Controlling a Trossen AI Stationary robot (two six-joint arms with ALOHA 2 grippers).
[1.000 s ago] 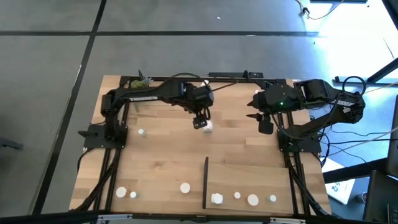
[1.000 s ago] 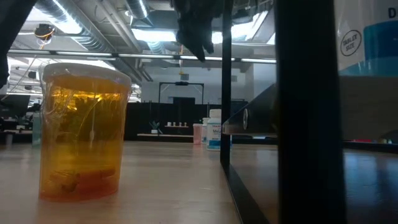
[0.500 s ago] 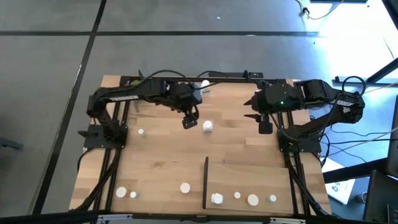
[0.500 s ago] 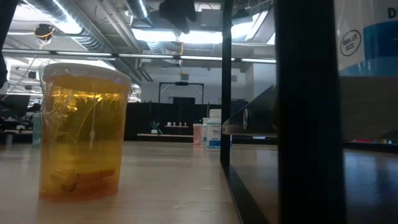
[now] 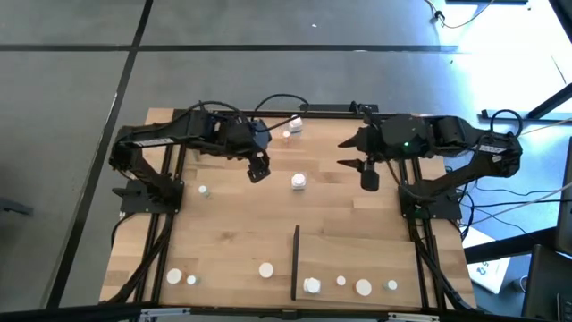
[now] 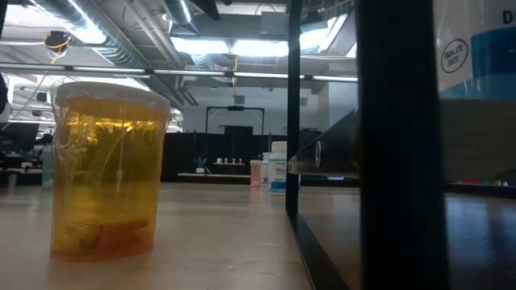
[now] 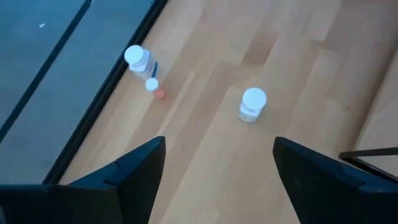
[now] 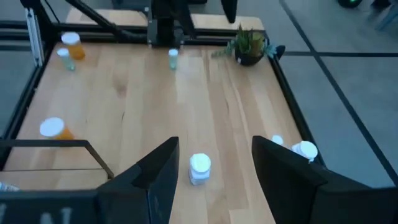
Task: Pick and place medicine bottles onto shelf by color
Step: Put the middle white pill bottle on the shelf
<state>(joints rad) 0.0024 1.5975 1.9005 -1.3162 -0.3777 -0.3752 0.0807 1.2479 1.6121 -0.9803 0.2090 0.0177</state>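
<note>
A white medicine bottle [image 5: 298,182] stands upright on its base mid-table, also in the left wrist view [image 7: 252,103] and the right wrist view [image 8: 199,168]. My left gripper [image 5: 258,170] hangs open above the table, left of it, empty [image 7: 217,180]. My right gripper [image 5: 368,177] hangs open to its right, empty [image 8: 214,180]. More bottles [image 5: 288,132] stand by the far edge. The shelf [image 5: 357,259], with its black upright strip [image 5: 295,262], lies near right and carries several bottles [image 5: 364,287].
Small bottles stand at the left [image 5: 204,190] and along the near edge [image 5: 266,269]. An orange bottle [image 6: 109,169] fills the low view's left. A green potted plant [image 8: 249,45] sits at the far left corner. Black frame rails [image 5: 170,215] run along both sides.
My left gripper has risen and drawn back toward the table's left edge, away from the white bottle, which stays standing where it was. Its fingers keep the same gap. My right gripper has shifted a little toward the table's middle.
</note>
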